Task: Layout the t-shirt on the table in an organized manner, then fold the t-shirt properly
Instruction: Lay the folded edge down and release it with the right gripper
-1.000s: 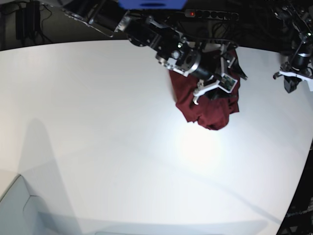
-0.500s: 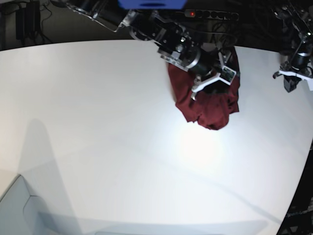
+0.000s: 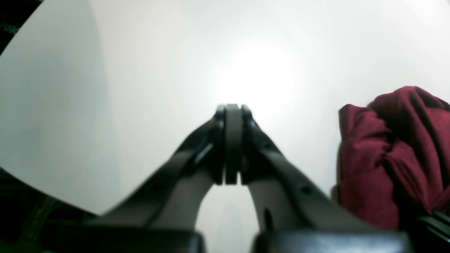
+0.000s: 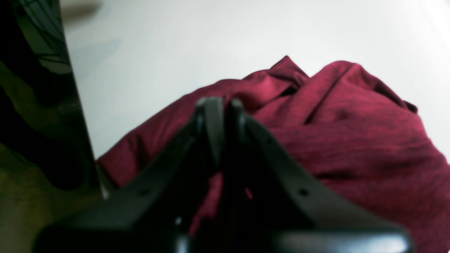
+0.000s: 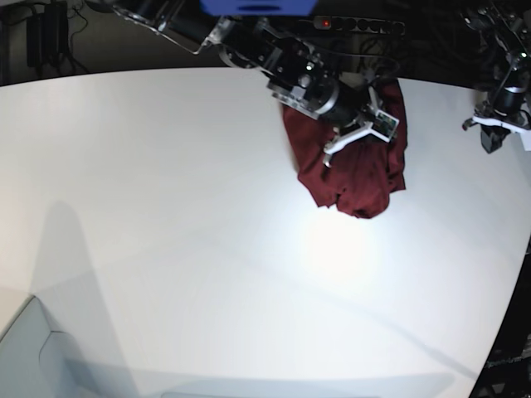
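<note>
The dark maroon t-shirt (image 5: pixel 357 174) lies crumpled in a heap near the far edge of the white table (image 5: pixel 166 207). My right gripper (image 5: pixel 358 137) is at the top of the heap. In the right wrist view its fingers (image 4: pixel 219 105) stand shut, with red cloth (image 4: pixel 351 140) showing between them and folds bunched around the tips. My left gripper (image 5: pixel 491 141) hangs at the table's far right, apart from the shirt. In the left wrist view it is shut (image 3: pixel 232 107) on nothing over bare table (image 3: pixel 140 70), with the shirt (image 3: pixel 386 158) off to its right.
A black power strip (image 5: pixel 357 25) with a red light lies behind the table's far edge, beside a blue object (image 5: pixel 257 7). The table's curved edge (image 5: pixel 514 290) drops to dark floor on the right. A pale grey surface (image 5: pixel 25 348) sits at the lower left corner.
My right gripper stood wide open over the shirt's top and has now shut on the cloth, shifting slightly toward the far edge. The left arm has stayed in place.
</note>
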### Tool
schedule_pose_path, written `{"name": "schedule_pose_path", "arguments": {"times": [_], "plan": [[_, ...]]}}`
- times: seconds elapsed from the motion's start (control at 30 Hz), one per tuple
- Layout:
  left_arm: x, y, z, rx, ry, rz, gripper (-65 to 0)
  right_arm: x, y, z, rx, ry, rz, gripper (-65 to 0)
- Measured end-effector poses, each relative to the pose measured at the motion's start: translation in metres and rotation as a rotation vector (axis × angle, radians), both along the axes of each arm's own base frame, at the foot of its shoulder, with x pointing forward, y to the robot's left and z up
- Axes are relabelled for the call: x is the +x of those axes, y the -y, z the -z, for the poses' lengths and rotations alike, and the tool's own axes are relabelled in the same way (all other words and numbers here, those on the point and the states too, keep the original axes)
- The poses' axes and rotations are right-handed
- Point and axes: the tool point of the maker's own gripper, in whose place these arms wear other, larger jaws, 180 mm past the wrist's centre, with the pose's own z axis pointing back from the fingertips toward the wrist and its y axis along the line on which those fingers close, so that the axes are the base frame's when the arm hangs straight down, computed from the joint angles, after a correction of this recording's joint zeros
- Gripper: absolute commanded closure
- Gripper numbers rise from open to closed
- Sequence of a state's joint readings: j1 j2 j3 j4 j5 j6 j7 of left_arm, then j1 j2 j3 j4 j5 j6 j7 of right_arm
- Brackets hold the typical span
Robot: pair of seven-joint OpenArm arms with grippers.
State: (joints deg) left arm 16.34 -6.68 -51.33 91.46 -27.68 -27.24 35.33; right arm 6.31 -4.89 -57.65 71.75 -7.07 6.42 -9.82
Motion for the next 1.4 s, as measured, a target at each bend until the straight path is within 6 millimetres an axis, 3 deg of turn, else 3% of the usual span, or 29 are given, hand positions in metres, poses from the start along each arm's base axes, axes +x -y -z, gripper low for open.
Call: {"name": "schedule_pose_path", "arguments": {"times": [0.1,0.3,0.4,0.7,1.0,1.07,1.27,1.4], "plan": [[0.0,0.0,0.0,0.0,0.0,0.0,-0.1,0.0,0.001,-0.009,0.018,0.012,0.003,0.0],[0.0,0.005,0.003,-0.016,0.008,-0.005,-0.1,-0.015,0.007,-0.076,0.2,0.103,-0.006,0.0],[0.001,0.009,0.005,-0.026,0.001,0.0,-0.1,-0.028,0.012,-0.098,0.296,0.117,-0.018,0.0],[0.002,0.006,0.003,-0.018,0.006,-0.004,-0.1,-0.051,0.016,-0.099,0.362,0.084,-0.021,0.0],[0.0,0.007,0.004,-0.02,0.003,-0.003,-0.1,-0.062,0.012,-0.062,0.289,0.015,-0.049,0.0],[0.0,0.007,0.004,-0.02,0.003,-0.003,-0.1,-0.062,0.012,-0.059,0.281,0.01,-0.048,-5.2],[0.001,0.005,0.003,-0.016,0.006,-0.004,-0.1,-0.061,0.012,-0.061,0.284,0.02,-0.05,-28.7],[0.001,0.005,0.002,-0.015,0.007,-0.004,-0.1,-0.059,0.021,-0.076,0.289,0.087,-0.048,-36.3]]}}
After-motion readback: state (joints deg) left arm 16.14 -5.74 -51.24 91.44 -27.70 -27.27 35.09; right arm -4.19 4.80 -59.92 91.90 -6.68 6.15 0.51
